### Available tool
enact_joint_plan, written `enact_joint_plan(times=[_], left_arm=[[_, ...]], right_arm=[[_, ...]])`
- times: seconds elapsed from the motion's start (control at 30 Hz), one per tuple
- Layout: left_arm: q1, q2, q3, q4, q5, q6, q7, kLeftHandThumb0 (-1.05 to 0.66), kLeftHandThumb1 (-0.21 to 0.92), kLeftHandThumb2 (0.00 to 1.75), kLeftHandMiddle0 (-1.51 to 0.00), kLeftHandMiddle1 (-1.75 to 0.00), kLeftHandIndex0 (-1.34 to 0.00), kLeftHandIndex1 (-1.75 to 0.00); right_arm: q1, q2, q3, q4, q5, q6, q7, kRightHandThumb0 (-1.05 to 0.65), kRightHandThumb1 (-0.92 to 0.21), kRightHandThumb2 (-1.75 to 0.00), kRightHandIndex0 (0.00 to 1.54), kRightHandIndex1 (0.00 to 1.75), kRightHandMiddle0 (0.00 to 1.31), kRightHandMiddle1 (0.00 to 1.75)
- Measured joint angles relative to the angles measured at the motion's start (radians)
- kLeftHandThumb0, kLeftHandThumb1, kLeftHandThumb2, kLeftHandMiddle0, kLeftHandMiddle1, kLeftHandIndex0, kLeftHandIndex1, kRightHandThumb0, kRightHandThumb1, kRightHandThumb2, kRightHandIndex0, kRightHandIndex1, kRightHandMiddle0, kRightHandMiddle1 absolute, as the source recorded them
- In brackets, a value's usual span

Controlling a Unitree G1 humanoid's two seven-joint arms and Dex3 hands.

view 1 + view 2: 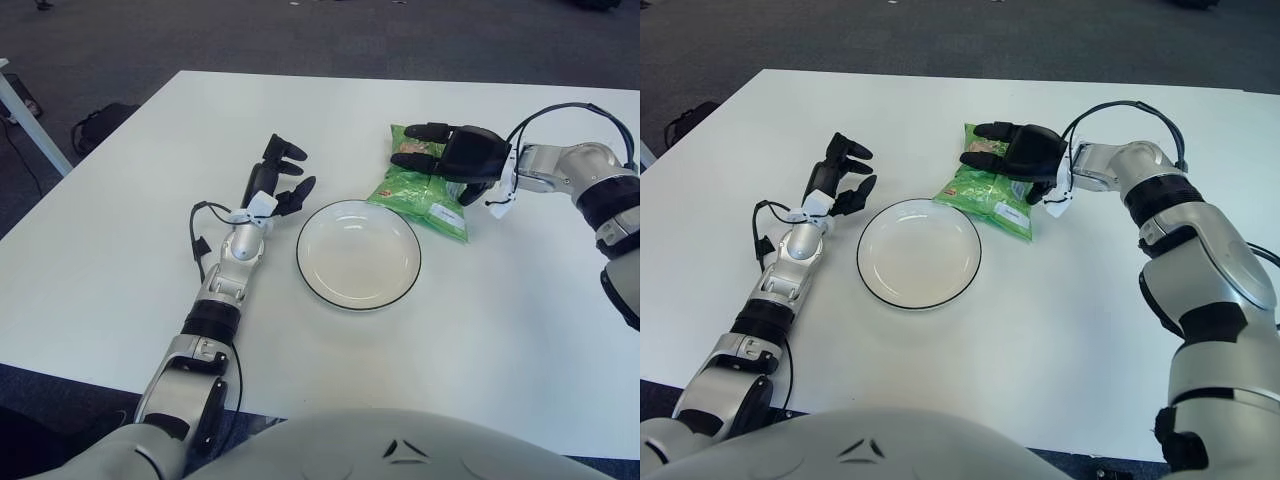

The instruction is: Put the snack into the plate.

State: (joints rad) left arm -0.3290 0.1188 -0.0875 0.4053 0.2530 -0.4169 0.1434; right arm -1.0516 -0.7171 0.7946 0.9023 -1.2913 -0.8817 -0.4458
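A green snack bag [425, 195] lies flat on the white table, just right of and behind the plate. The white plate [358, 253] with a dark rim sits empty at the table's middle. My right hand [450, 155] is over the bag's far end, fingers stretched out leftward across its top and not closed on it. My left hand [280, 180] shows left of the plate, fingers relaxed and holding nothing.
The white table [120, 260] reaches to the front edge by my body. Dark carpet lies beyond the far edge, with a dark bag [100, 125] and a white table leg [30, 120] at the far left.
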Motion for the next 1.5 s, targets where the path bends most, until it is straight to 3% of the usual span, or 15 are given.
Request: enact_joint_plan(times=[0.53,0.57,0.63,0.67,0.7,0.73,0.77,0.83,0.9,1.0,1.27,1.4,1.5], left_arm=[[0.012,0.001,-0.002,-0.022,0.006,0.002,0.017,-0.35,0.92,0.52,-0.47,-1.25,-0.19,-1.75],[0.013,0.001,-0.003,-0.023,0.006,0.003,0.017,-0.35,0.92,0.52,-0.47,-1.25,-0.19,-1.75],[0.014,0.001,-0.003,-0.026,0.006,0.004,0.018,-0.35,0.92,0.52,-0.47,-1.25,-0.19,-1.75],[0.014,0.001,-0.003,-0.027,0.006,0.004,0.018,-0.35,0.92,0.52,-0.48,-1.25,-0.19,-1.75],[0.015,0.001,-0.003,-0.028,0.005,0.004,0.018,-0.35,0.92,0.52,-0.48,-1.25,-0.19,-1.75],[0.017,0.001,-0.002,-0.034,0.005,0.004,0.018,-0.35,0.92,0.52,-0.48,-1.26,-0.19,-1.75],[0.017,0.001,-0.002,-0.035,0.004,0.004,0.018,-0.35,0.92,0.52,-0.47,-1.26,-0.19,-1.75],[0.018,0.000,-0.002,-0.036,-0.001,0.004,0.017,-0.35,0.92,0.52,-0.47,-1.26,-0.19,-1.75],[0.018,-0.002,-0.001,-0.039,-0.009,0.004,0.015,-0.35,0.92,0.52,-0.47,-1.27,-0.19,-1.75],[0.018,-0.004,0.000,-0.040,-0.018,0.005,0.010,-0.35,0.92,0.52,-0.47,-1.27,-0.19,-1.75],[0.016,-0.007,0.000,-0.039,-0.031,0.005,0.005,-0.35,0.92,0.52,-0.46,-1.28,-0.19,-1.75],[0.012,-0.007,0.000,-0.032,-0.031,0.005,0.005,-0.35,0.92,0.52,-0.46,-1.29,-0.19,-1.75],[0.010,-0.006,0.000,-0.026,-0.030,0.005,0.005,-0.35,0.92,0.52,-0.46,-1.28,-0.19,-1.75]], right_arm=[[-0.013,0.097,-0.011,0.082,0.146,0.008,0.176,-0.82,-0.65,-0.47,0.00,0.00,0.00,0.00],[-0.013,0.100,-0.011,0.086,0.151,0.009,0.181,-0.68,-0.56,-0.62,0.03,0.09,0.00,0.27],[-0.014,0.108,-0.010,0.102,0.165,0.011,0.183,-0.53,-0.45,-0.81,0.02,0.35,0.00,0.60],[-0.015,0.111,-0.009,0.108,0.169,0.011,0.182,-0.36,-0.36,-0.98,0.01,0.73,0.03,0.94],[-0.016,0.115,-0.008,0.116,0.172,0.012,0.179,-0.25,-0.30,-1.10,0.01,0.98,0.04,1.16],[-0.017,0.127,-0.005,0.135,0.180,0.017,0.152,-0.02,-0.21,-1.32,0.00,1.43,0.08,1.53],[-0.018,0.128,-0.004,0.136,0.180,0.018,0.150,0.03,-0.19,-1.37,0.05,1.54,0.13,1.61],[-0.018,0.128,-0.002,0.134,0.180,0.026,0.126,0.22,-0.34,-1.24,0.25,1.64,0.27,1.67],[-0.016,0.125,0.000,0.125,0.178,0.030,0.095,0.37,-0.32,-1.28,0.46,1.70,0.52,1.72],[-0.006,0.115,0.006,0.105,0.172,0.044,0.024,0.45,-0.28,-1.34,0.58,1.73,0.67,1.74],[0.004,0.111,-0.008,0.176,0.207,0.066,-0.065,0.51,-0.20,-1.45,0.70,1.75,0.83,1.75],[0.038,0.113,-0.105,0.208,0.350,0.079,0.011,0.52,-0.18,-1.48,0.72,1.75,0.89,1.75],[0.083,0.099,-0.181,0.157,0.454,0.105,0.099,0.53,-0.16,-1.50,0.73,1.75,0.92,1.75]])
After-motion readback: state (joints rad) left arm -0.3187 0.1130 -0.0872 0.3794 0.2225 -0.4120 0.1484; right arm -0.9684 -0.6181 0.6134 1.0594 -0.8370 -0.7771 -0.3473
